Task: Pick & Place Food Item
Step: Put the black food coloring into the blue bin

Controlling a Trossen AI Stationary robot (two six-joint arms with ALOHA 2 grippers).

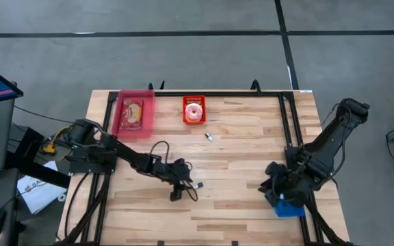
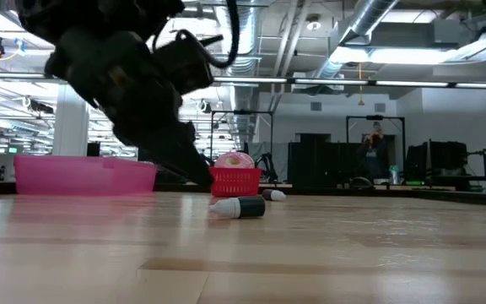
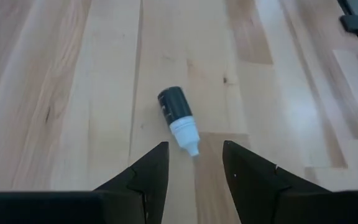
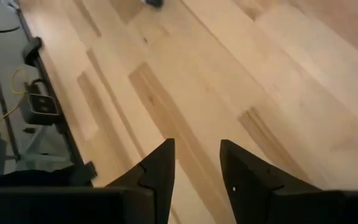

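Note:
A small bottle (image 3: 178,118), dark with a white cap, lies on its side on the wooden table (image 1: 238,171); the low view shows the bottle (image 2: 239,207) too. My left gripper (image 3: 194,162) stands open just short of its cap end, slanting down, one finger to either side, touching nothing. A pink-iced donut (image 1: 194,111) sits in a red basket (image 1: 194,101) at the far edge. Left of it, a pink tray (image 1: 134,113) holds a packed food item. My right gripper (image 4: 197,162) hangs open over bare wood near the table's right edge.
A second small item (image 1: 209,136) lies on the table in front of the red basket. A blue object (image 1: 289,208) sits under the right arm by the near right corner. Black frame rails (image 1: 284,130) run along the table's sides. Bare wood lies between the arms.

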